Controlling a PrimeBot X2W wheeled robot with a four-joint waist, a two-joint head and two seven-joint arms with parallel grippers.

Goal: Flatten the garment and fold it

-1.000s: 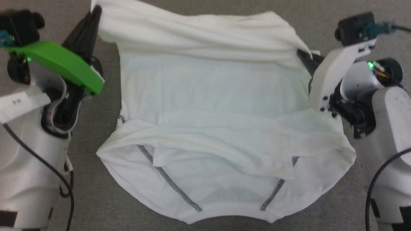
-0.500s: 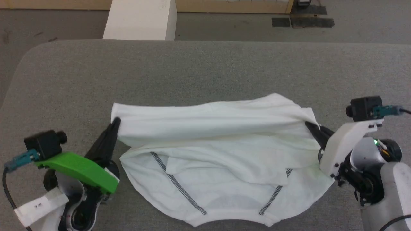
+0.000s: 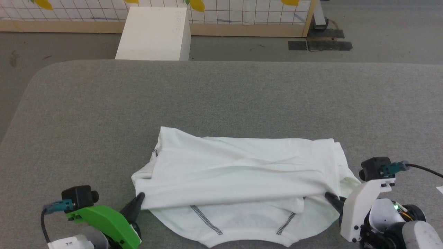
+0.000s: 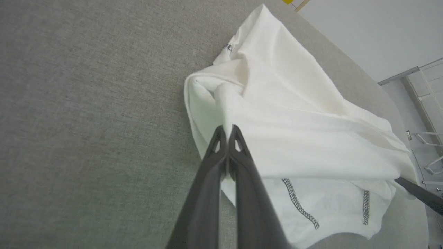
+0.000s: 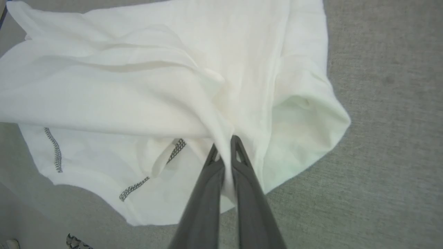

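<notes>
Shirt (image 3: pixel 242 169) lies on the grey tabletop (image 3: pixel 221 97), close to the near edge. Left gripper (image 3: pixel 137 202) is pressed together on the top layer's left corner. Right gripper (image 3: pixel 330 197) pinches the right corner. Both hold the same long edge, likely to keep the layer taut between them so it comes over as one flat flap without bunching. That edge sits across the upper chest, leaving a strip with dark stitching (image 3: pixel 206 219) and the curved neckline (image 3: pixel 249 242) uncovered. It reads as a half-fold toward the robot, almost laid down.

Versus earlier: the head camera has shifted, so the white box (image 3: pixel 154 34) and floor behind now show more. On the shirt itself, the held edge has travelled from the far side toward the neckline, and the flap now hides more stitching.
</notes>
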